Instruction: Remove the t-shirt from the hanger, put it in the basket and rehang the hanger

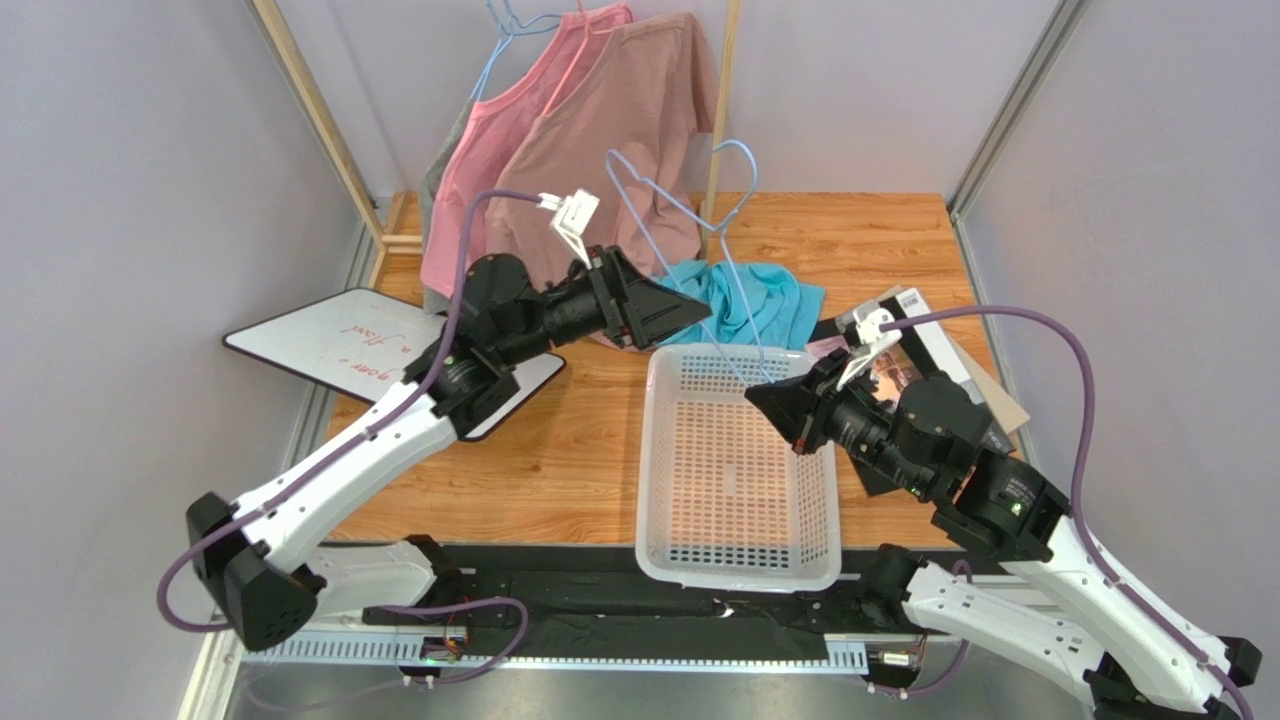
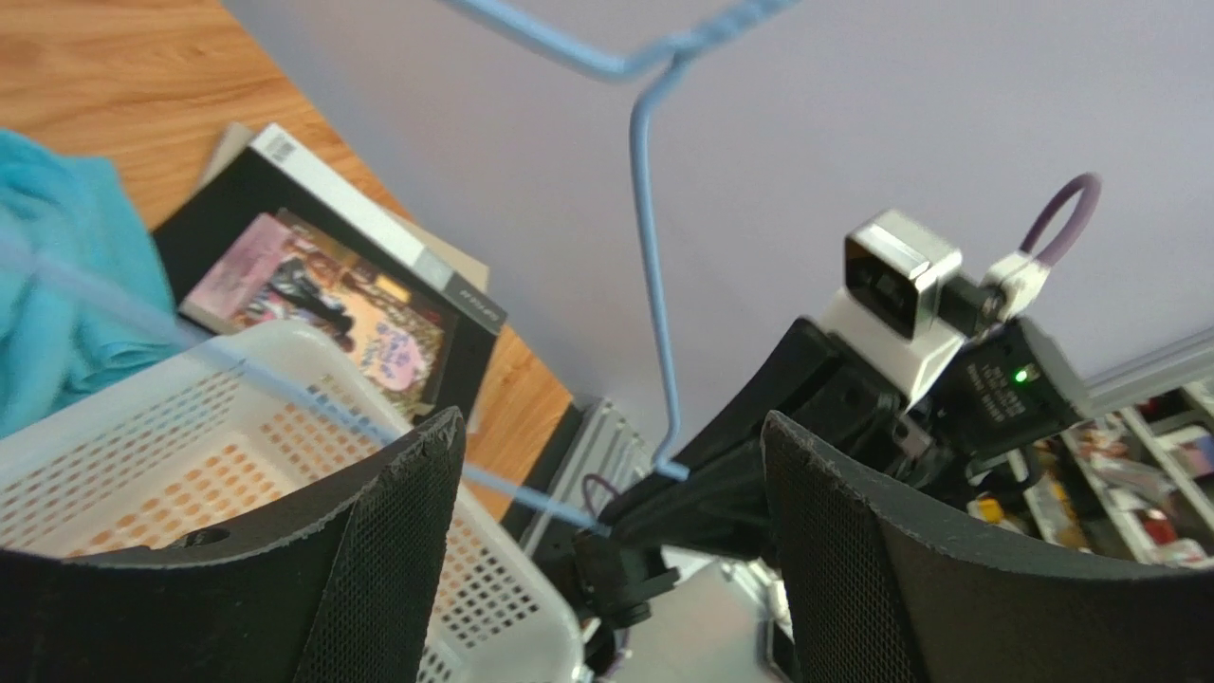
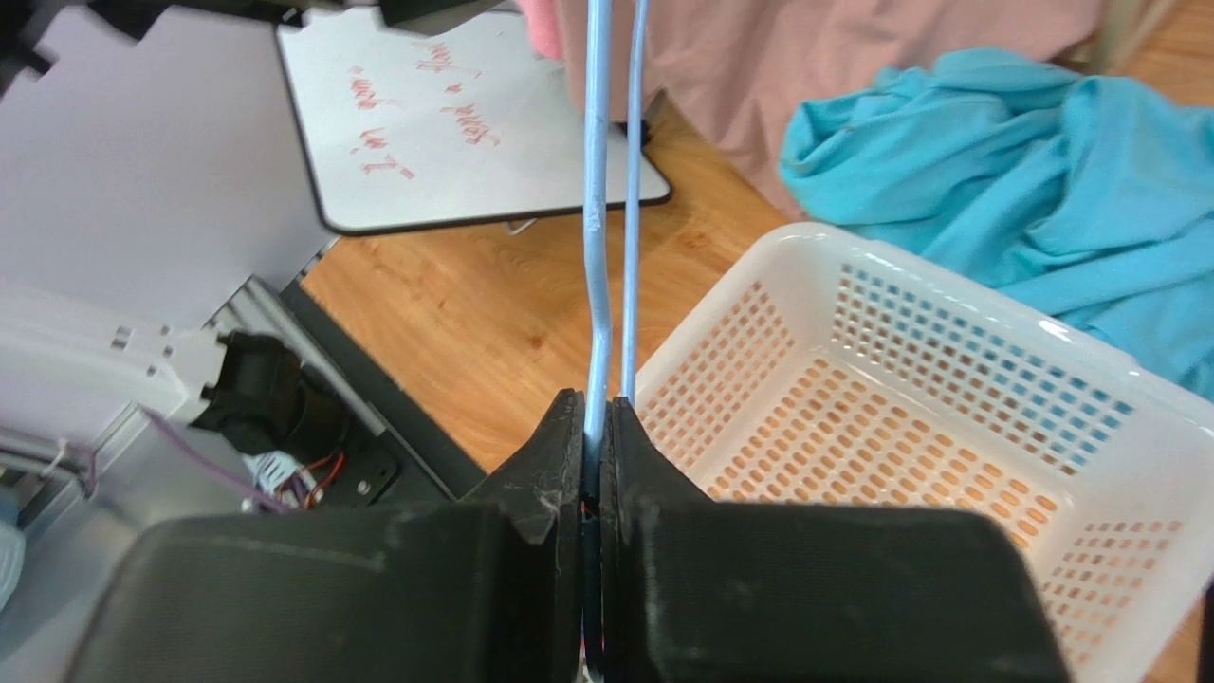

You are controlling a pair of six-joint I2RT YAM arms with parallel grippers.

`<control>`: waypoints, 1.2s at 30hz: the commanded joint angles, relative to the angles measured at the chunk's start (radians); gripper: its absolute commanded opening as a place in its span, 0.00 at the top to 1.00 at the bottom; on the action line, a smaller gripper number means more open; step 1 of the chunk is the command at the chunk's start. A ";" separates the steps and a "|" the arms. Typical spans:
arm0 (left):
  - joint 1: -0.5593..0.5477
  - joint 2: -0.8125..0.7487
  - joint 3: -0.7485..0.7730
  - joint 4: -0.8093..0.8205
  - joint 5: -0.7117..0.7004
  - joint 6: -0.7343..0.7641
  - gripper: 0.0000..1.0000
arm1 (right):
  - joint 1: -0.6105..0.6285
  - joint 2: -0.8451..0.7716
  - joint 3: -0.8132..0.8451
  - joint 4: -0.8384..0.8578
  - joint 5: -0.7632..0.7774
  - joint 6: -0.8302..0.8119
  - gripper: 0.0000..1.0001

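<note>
The teal t-shirt (image 1: 759, 300) lies crumpled on the table behind the white basket; it also shows in the right wrist view (image 3: 998, 185) and the left wrist view (image 2: 64, 285). The light-blue wire hanger (image 1: 661, 192) stands tilted above the basket's far end, hook up. My right gripper (image 1: 769, 396) is shut on one of the hanger's lower wires (image 3: 596, 214), just over the basket's far rim. The wire I can see is bare. My left gripper (image 1: 684, 311) is open and empty, left of the shirt, and the hanger wire (image 2: 644, 214) crosses in front of it.
A white perforated basket (image 1: 661, 495) sits mid-table. A salmon-pink shirt (image 1: 496, 135) and a brownish-pink shirt (image 1: 631, 105) hang at the back. A whiteboard (image 1: 323, 338) lies at the left. Books (image 1: 939, 353) lie at the right, behind my right arm.
</note>
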 commanded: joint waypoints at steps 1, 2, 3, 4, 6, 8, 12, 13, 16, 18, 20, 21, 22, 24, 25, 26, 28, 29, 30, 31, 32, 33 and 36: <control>-0.002 -0.177 -0.031 -0.159 -0.083 0.206 0.19 | 0.006 0.052 0.103 -0.043 0.192 -0.002 1.00; -0.002 -0.207 -0.060 -0.198 -0.095 0.251 0.19 | 0.006 0.087 0.114 -0.035 0.211 -0.013 1.00; -0.002 -0.273 -0.074 -0.244 -0.119 0.271 0.19 | 0.006 0.112 0.143 -0.015 0.231 -0.025 1.00; -0.002 -0.307 -0.091 -0.263 -0.129 0.291 0.20 | 0.006 0.135 0.155 0.000 0.278 -0.046 1.00; -0.002 -0.405 -0.143 -0.312 -0.155 0.325 0.21 | 0.006 0.217 0.193 0.069 0.321 -0.083 1.00; -0.002 -0.467 -0.206 -0.326 -0.163 0.320 0.23 | 0.004 0.288 0.244 0.095 0.400 -0.118 1.00; -0.002 -0.608 -0.299 -0.343 -0.134 0.288 0.24 | 0.003 0.449 0.359 0.159 0.568 -0.166 1.00; -0.002 -0.629 -0.319 -0.337 -0.129 0.279 0.25 | 0.003 0.500 0.382 0.181 0.590 -0.177 1.00; -0.002 -0.702 -0.395 -0.323 -0.120 0.260 0.25 | -0.005 0.586 0.420 0.265 0.674 -0.223 1.00; -0.002 -0.738 -0.425 -0.335 -0.129 0.269 0.25 | -0.029 0.632 0.453 0.291 0.670 -0.234 1.00; -0.002 -0.755 -0.438 -0.354 -0.140 0.286 0.26 | -0.055 0.684 0.485 0.325 0.655 -0.241 1.00; -0.002 -0.769 -0.441 -0.366 -0.147 0.294 0.26 | -0.060 0.698 0.496 0.359 0.654 -0.263 1.00; -0.002 -0.777 -0.445 -0.372 -0.144 0.305 0.26 | -0.065 0.718 0.506 0.376 0.654 -0.274 1.00; -0.002 -0.797 -0.450 -0.375 -0.144 0.312 0.26 | -0.086 0.762 0.534 0.417 0.641 -0.281 1.00; -0.002 -0.804 -0.458 -0.378 -0.143 0.319 0.26 | -0.100 0.772 0.543 0.425 0.625 -0.268 1.00; -0.002 -0.812 -0.459 -0.384 -0.144 0.323 0.26 | -0.124 0.796 0.552 0.433 0.613 -0.258 1.00; -0.002 -0.834 -0.459 -0.395 -0.144 0.338 0.26 | -0.138 0.816 0.578 0.456 0.596 -0.252 1.00; -0.002 -0.840 -0.458 -0.409 -0.150 0.345 0.26 | -0.151 0.833 0.589 0.462 0.590 -0.249 1.00; -0.002 -0.853 -0.456 -0.418 -0.156 0.349 0.26 | -0.155 0.860 0.620 0.457 0.579 -0.248 1.00; -0.002 -0.861 -0.450 -0.429 -0.163 0.358 0.26 | -0.160 0.877 0.634 0.457 0.572 -0.243 1.00; -0.002 -0.873 -0.445 -0.447 -0.175 0.366 0.26 | -0.168 0.888 0.644 0.456 0.567 -0.240 1.00; -0.002 -0.880 -0.441 -0.458 -0.179 0.372 0.26 | -0.171 0.911 0.658 0.451 0.558 -0.240 1.00; -0.002 -0.901 -0.427 -0.489 -0.209 0.395 0.26 | -0.187 0.930 0.684 0.447 0.521 -0.219 1.00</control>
